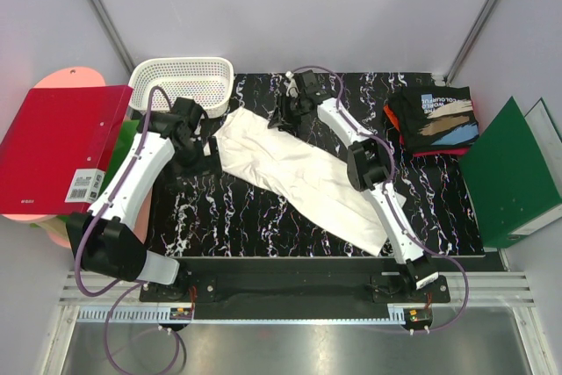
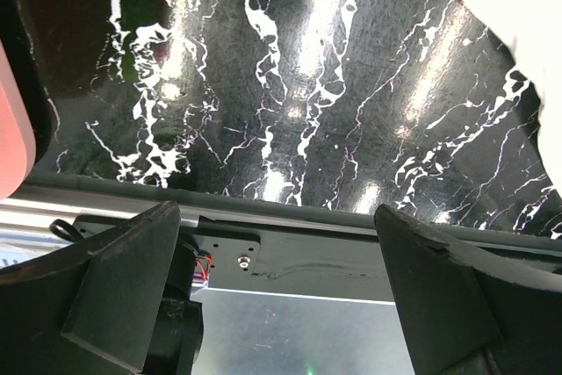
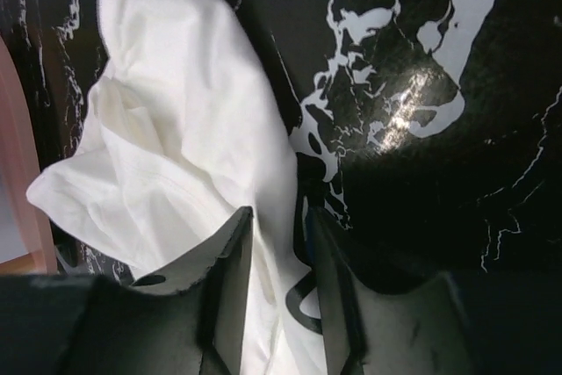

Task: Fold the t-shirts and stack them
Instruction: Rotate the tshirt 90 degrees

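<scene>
As the right gripper point(image 3: 278, 217) pinches the white shirt point(image 1: 299, 173) just right of the basket point(image 1: 184, 76) (left gripper point(image 2: 274, 212) gapes empty, nearer than it), lift slowly so no cloth slips.

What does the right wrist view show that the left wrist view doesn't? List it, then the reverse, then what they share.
Only right wrist: the right gripper pinching a fold of the white t-shirt. Only left wrist: the left gripper wide open and empty, with the mounting rail at the near edge. Both: the black marbled table and some of that white shirt.
</scene>
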